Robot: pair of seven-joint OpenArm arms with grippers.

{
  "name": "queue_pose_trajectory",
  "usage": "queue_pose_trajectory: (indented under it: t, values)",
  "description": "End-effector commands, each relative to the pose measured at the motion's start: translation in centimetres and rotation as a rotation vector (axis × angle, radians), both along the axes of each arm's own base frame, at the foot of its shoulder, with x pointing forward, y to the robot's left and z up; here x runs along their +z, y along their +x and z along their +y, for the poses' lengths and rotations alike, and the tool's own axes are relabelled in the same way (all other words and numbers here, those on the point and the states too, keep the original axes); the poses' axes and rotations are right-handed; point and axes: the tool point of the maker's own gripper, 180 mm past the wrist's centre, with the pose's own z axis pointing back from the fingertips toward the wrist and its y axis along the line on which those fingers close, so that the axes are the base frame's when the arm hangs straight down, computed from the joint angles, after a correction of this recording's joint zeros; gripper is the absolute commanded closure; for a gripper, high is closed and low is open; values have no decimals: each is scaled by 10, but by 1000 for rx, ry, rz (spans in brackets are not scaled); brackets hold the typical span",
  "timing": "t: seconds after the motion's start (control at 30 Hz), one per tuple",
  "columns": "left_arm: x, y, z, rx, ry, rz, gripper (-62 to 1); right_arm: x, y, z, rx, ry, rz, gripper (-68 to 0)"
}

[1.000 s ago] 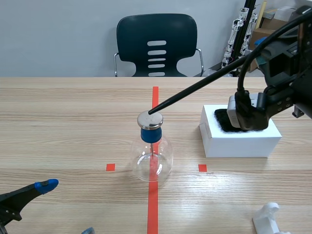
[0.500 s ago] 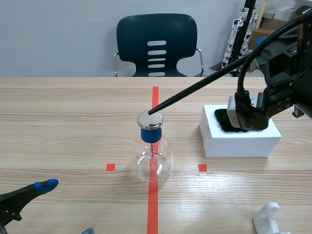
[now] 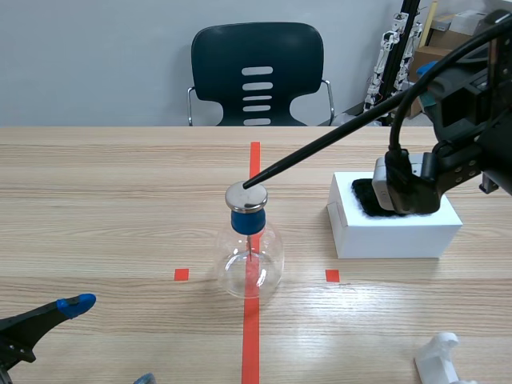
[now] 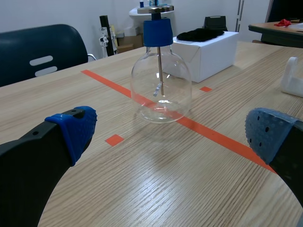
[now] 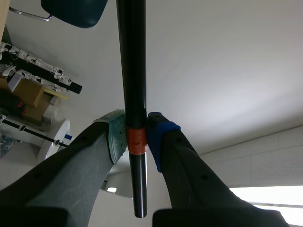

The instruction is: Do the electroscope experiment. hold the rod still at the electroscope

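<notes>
A round clear-glass electroscope flask (image 3: 250,258), closed by a blue stopper (image 3: 246,221) and capped with a flat metal disc (image 3: 246,197), is shown upright on the red tape line at the middle of the wooden table (image 3: 104,200). A long thin black rod (image 3: 320,142) is held slanting down from the upper right, its lower tip lying at the top of the disc (apparently touching it). In the right wrist view the rod is seen clamped between the two pads of the right gripper (image 5: 135,137), at an orange-red band on the rod. The left gripper (image 4: 173,132) is seen low at the near left, well apart from the flask, its fingers spread wide with nothing between them. To the right of the flask, a white rectangular box (image 3: 396,232) bearing a black cloth (image 3: 370,196) is shown. A dark blue chair (image 3: 256,72) is placed beyond the far edge.
</notes>
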Motion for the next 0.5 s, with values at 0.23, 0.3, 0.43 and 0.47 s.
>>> queue_pose_trajectory:
  t: [0.23,0.3,0.43,0.47]
  values:
    - [6,3,-1,5,-21,-21,-623,11,4,0,8,-12,-40,-11]
    - [6,3,-1,5,-21,-21,-623,11,4,0,8,-12,-40,-11]
    - [6,3,-1,5,-21,-21,-623,11,4,0,8,-12,-40,-11]
    - [6,3,-1,5,-21,-21,-623,11,4,0,8,-12,-40,-11]
